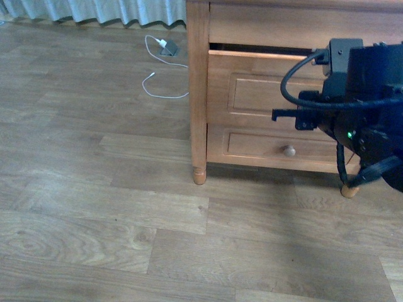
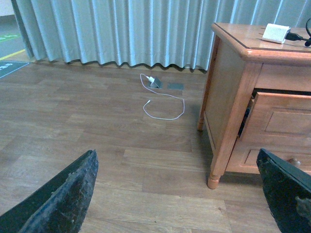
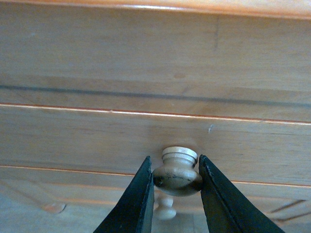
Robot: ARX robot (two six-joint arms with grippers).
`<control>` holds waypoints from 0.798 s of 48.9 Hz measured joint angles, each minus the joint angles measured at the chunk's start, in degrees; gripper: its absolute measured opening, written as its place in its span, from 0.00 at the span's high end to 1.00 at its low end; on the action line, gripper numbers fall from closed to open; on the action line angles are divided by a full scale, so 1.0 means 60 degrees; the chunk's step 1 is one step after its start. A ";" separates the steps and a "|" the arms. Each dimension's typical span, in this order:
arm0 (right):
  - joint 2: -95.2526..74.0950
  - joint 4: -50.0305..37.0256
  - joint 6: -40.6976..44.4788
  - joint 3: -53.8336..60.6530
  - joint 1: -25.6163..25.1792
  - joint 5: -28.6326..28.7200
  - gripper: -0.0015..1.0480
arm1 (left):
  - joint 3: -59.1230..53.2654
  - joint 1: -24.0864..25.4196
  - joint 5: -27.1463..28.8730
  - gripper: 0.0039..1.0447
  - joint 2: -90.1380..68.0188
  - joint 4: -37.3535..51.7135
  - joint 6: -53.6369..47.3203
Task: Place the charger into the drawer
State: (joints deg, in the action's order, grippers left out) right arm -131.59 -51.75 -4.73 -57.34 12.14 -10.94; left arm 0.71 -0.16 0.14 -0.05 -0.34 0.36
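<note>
The upper drawer [image 1: 264, 88] of the honey-coloured cabinet stands slightly pulled out, with a dark gap above its front. It also shows in the left wrist view [image 2: 282, 121]. My right gripper [image 3: 176, 177] is shut on the drawer's round pale knob [image 3: 177, 170]; in the front view the right arm [image 1: 359, 107] covers the knob. The white charger block [image 2: 276, 33] with its black cable lies on the cabinet top. My left gripper [image 2: 177, 194] is open and empty above the floor, left of the cabinet.
The shallower lower drawer [image 1: 277, 151] with its own knob [image 1: 288, 150] is closed. A white plug with a thin white cable [image 1: 165, 69] lies on the wooden floor near the curtain [image 2: 121, 29]. The cabinet's front left leg [image 1: 199, 173] stands on the floor.
</note>
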 joint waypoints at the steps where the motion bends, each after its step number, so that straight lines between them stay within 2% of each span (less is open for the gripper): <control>1: 0.0058 -0.0058 -0.0004 0.0124 0.0000 0.0044 0.79 | 0.0000 0.0000 0.0000 0.05 0.0000 0.0000 0.0000; 24: 0.2612 -0.2080 -0.0284 0.5533 0.0117 0.1563 0.80 | 0.0000 0.0000 0.0000 0.05 0.0000 0.0004 0.0000; 31: 0.2871 -0.2437 -0.0430 0.6193 0.0142 0.1756 0.79 | 0.0000 0.0000 0.0000 0.05 0.0000 0.0000 0.0000; 35: 0.3053 -0.2371 -0.0568 0.6368 0.0095 0.1770 0.67 | 0.0000 0.0000 0.0000 0.05 0.0000 0.0000 0.0000; 39: 0.3687 -0.1836 -0.0703 0.6798 -0.0157 0.1960 0.50 | 0.0000 0.0000 0.0000 0.05 0.0000 0.0000 0.0000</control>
State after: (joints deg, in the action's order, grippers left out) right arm -109.47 -62.76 -8.95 -16.56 11.20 0.82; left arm 0.71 -0.16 0.14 -0.05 -0.34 0.36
